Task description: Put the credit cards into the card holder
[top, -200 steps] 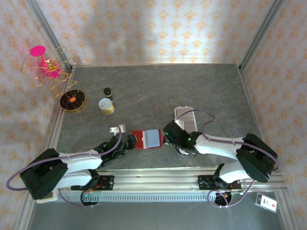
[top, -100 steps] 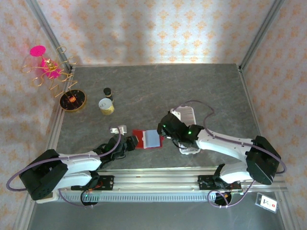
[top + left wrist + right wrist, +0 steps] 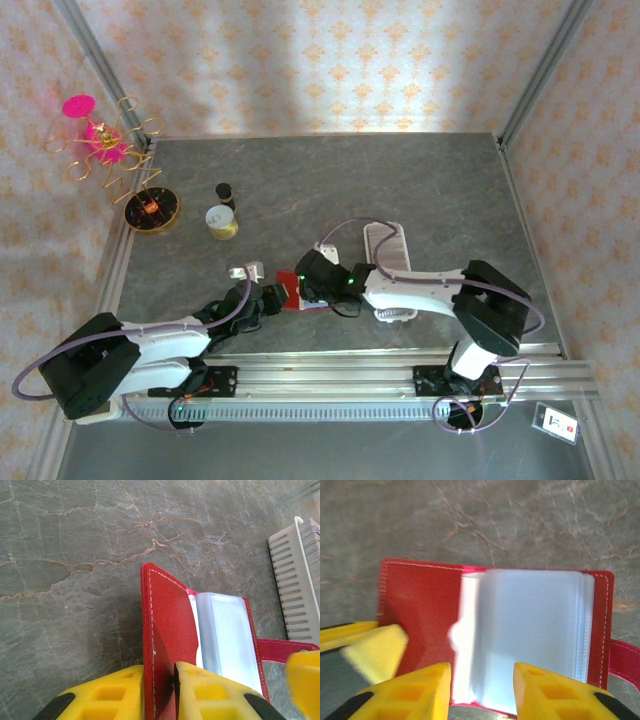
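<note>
The red card holder [image 3: 167,620] lies open on the grey table, just left of centre near the front [image 3: 288,284]. My left gripper [image 3: 160,672] is shut on its raised left cover, one yellow finger on each side. Pale blue-white leaves [image 3: 530,625] are stacked on its right half. I cannot tell whether these are the credit cards or the holder's own sleeves. My right gripper [image 3: 482,680] hovers over the holder [image 3: 420,605], open, its fingers astride the near edge of the pale stack and gripping nothing. The strap [image 3: 282,650] sticks out to the right.
A white slotted rack [image 3: 385,240] lies just right of the holder, close to the right arm. A yellowish jar [image 3: 222,222], a small dark bottle [image 3: 225,192] and a gold wire stand on a round base [image 3: 152,210] sit at the back left. The small pale piece [image 3: 245,268] near the left gripper is its wrist camera.
My right gripper has moved left from beside the holder to above it, and its jaws have gone from shut to open. The left gripper has stayed clamped on the cover.
</note>
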Motion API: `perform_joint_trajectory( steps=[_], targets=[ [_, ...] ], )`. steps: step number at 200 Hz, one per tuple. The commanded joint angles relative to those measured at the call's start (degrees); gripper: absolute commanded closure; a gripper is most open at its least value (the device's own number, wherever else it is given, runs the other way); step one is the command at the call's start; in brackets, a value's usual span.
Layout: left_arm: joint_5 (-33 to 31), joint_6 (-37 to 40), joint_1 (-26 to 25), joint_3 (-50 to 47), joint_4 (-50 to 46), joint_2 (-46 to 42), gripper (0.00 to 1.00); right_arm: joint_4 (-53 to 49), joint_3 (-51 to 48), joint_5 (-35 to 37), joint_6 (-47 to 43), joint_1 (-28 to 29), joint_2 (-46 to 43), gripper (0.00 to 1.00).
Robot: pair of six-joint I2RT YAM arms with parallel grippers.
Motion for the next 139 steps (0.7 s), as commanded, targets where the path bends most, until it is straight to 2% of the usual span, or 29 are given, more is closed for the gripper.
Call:
perform_joint_trajectory(
  steps=[1, 58, 139],
  targets=[
    [0.57, -0.43, 0.38, -0.69, 1.07, -1.35, 0.78, -1.9, 1.69, 2.11, 0.44, 0.02, 2.36, 0.61],
    [1.78, -0.63, 0.39, -1.24, 2.35, -0.53, 0.86, -3.34, 1.07, 3.8, 1.92, 0.02, 6.21, 0.59],
    [2.2, -0.88, 0.38, -1.75, 3.21, 0.62, 0.9, -5.2, 0.56, 6.58, 3.29, -0.01, 4.73, 0.58]
  ],
)
